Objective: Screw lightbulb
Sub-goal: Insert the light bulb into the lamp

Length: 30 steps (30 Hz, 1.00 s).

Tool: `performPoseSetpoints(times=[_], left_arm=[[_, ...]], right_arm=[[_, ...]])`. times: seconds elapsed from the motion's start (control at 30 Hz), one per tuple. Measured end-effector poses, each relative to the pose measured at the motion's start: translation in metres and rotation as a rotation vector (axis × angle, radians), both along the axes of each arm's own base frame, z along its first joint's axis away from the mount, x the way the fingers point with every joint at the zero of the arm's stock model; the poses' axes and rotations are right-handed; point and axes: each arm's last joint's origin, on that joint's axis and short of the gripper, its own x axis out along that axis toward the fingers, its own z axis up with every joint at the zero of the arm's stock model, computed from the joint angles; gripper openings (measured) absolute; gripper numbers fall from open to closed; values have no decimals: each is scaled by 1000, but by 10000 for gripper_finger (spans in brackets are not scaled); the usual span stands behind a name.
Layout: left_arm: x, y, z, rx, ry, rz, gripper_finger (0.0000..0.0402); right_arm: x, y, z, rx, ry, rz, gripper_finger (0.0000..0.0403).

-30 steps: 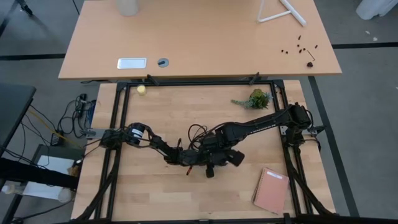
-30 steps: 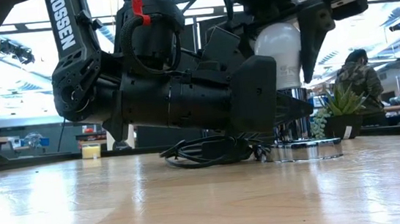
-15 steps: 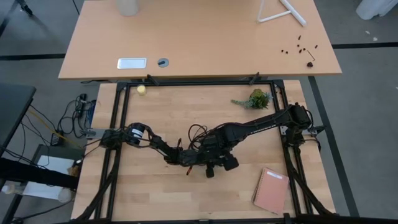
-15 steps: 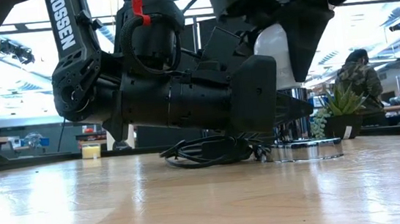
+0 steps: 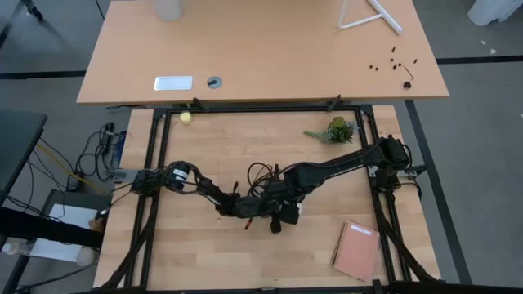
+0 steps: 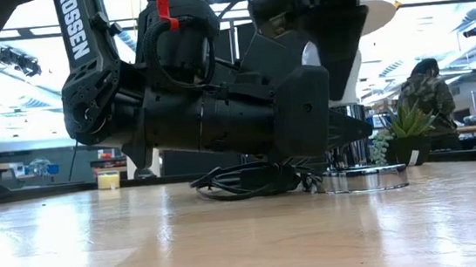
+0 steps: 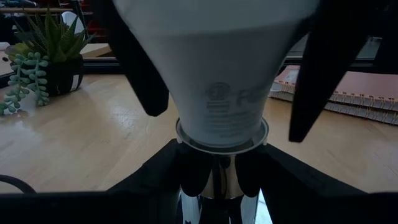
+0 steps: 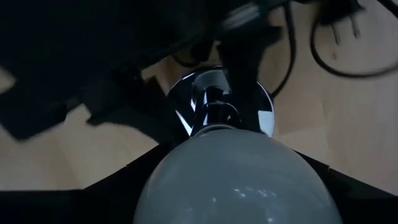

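Note:
The white frosted lightbulb (image 7: 217, 74) stands upright, its base in the chrome stem (image 7: 219, 177) of the round silver socket disc (image 6: 365, 178) on the table. It also shows in the right wrist view (image 8: 236, 180). My left gripper (image 7: 217, 190) lies low over the table and is shut on that stem. My right gripper (image 8: 236, 155) comes from above and is shut on the bulb; it shows in the high view (image 5: 286, 212). The socket's black cord (image 6: 243, 184) lies coiled behind the left gripper. My left gripper pinches the socket's chrome stem (image 7: 208, 183) just under the bulb between its two fingers, coming level from the table's left. The disc stays flat on the table. My right gripper holds the bulb's wide upper part (image 7: 180, 56) between its two fingers (image 7: 146, 81), which point down. The bulb stands upright in the socket.
A small potted succulent (image 5: 335, 131) stands at the far right, a pink notebook (image 5: 357, 249) lies at the near right, and a small yellow object (image 5: 186, 118) sits at the far left. A person (image 6: 426, 89) shows in the room behind.
My right gripper has turned about its upright axis on the bulb: in the low view its fingers have swung round from the bulb's two sides to its front. The bulb stays upright in the socket. My left gripper has kept still on the stem.

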Motion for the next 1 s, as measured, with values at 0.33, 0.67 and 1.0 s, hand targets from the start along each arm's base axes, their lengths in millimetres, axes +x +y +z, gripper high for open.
performPoseSetpoints(times=[0.33, 0.67, 1.0], left_arm=[[0, 0, 0, -8, -4, 3, 184], [0, 0, 0, -17, -9, 4, 184], [0, 0, 0, -24, -10, 5, 184]], right_arm=[[1, -1, 0, 3, -2, -463, 267], [1, -2, 0, 19, -4, -818, 263], [1, -2, 0, 6, -16, -837, 268]])
